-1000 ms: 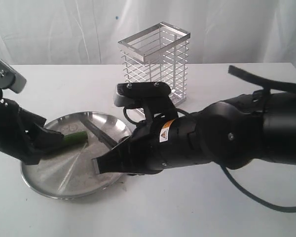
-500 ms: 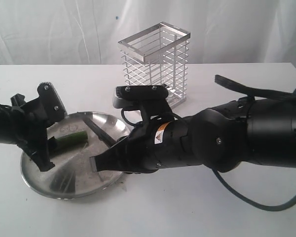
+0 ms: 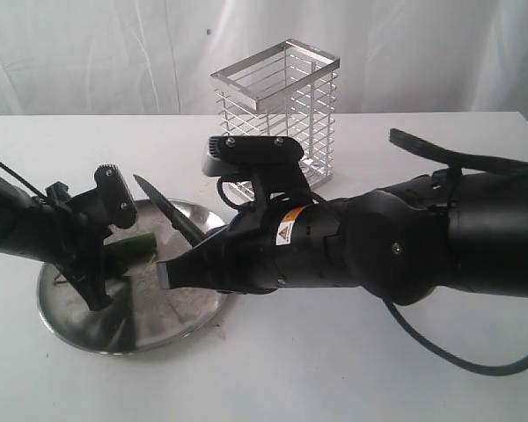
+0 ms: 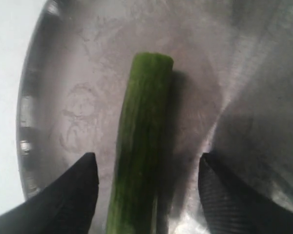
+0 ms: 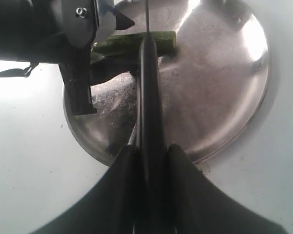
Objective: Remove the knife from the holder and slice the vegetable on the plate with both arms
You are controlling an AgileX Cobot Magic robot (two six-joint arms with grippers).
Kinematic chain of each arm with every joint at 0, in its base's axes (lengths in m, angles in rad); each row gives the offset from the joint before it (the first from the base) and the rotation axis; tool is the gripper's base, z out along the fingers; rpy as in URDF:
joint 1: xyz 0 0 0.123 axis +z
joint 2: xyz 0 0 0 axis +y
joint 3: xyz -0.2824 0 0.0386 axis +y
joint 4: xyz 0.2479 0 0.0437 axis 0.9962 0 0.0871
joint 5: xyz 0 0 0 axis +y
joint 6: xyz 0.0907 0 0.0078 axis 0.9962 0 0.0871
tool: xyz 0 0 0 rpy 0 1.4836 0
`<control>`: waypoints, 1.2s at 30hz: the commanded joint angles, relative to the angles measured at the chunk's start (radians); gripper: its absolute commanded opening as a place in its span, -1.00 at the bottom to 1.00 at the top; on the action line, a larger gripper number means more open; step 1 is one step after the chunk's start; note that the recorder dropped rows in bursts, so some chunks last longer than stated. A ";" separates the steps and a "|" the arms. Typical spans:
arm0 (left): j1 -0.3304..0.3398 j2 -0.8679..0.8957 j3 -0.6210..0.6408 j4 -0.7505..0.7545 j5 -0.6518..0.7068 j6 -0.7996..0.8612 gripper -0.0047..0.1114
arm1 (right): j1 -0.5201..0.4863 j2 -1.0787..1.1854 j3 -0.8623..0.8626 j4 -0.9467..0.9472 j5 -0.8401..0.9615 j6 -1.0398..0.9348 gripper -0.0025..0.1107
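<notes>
Squarely between spread jaws lay the vegetable (image 4: 144, 141)

Well, it was a slender dark-green stick with faintly ridged skin and one flat, paler end, lying on the shiny steel plate (image 3: 70, 327). The left gripper (image 4: 146, 185) straddled it, jaws spread wide and clear of its sides. The right gripper (image 5: 149, 158) pinched the black handle of the knife (image 5: 149, 92), whose dark blade pointed across the vegetable. The wire holder (image 3: 277, 114) stood behind the plate.

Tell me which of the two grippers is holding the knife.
The right gripper: it is shut on the knife. The left gripper stands open astride the vegetable, holding nothing.
</notes>
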State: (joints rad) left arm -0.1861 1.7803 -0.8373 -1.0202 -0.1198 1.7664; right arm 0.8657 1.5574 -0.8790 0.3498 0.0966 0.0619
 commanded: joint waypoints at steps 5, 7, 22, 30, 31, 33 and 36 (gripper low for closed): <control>-0.007 0.085 -0.001 -0.011 0.016 -0.064 0.07 | -0.010 -0.012 -0.004 -0.010 -0.030 -0.009 -0.96; -0.007 0.100 -0.001 -0.015 0.016 -0.069 0.07 | -0.010 -0.012 -0.004 -0.010 -0.030 -0.009 -0.96; -0.007 -0.071 0.011 -0.419 0.049 -0.065 -0.92 | -0.010 -0.012 -0.006 -0.018 -0.032 -0.037 -0.96; -0.007 -0.221 0.151 -0.463 0.144 -0.099 -0.92 | -0.010 -0.012 -0.006 -0.133 0.044 -0.044 -0.96; -0.007 -0.221 0.175 -0.463 0.144 -0.101 -0.92 | -0.010 -0.012 -0.006 -0.141 0.051 -0.044 -0.96; -0.007 -0.215 0.218 -0.463 0.144 -0.129 -0.85 | -0.010 -0.012 -0.006 -0.142 0.055 -0.044 -0.96; -0.007 -0.202 0.249 -0.463 0.144 -0.155 -0.63 | -0.010 -0.012 -0.006 -0.144 0.058 -0.055 -0.96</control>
State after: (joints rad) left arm -0.1876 1.5728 -0.6168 -1.4604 0.0000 1.6421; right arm 0.8657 1.5574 -0.8790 0.2218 0.1582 0.0252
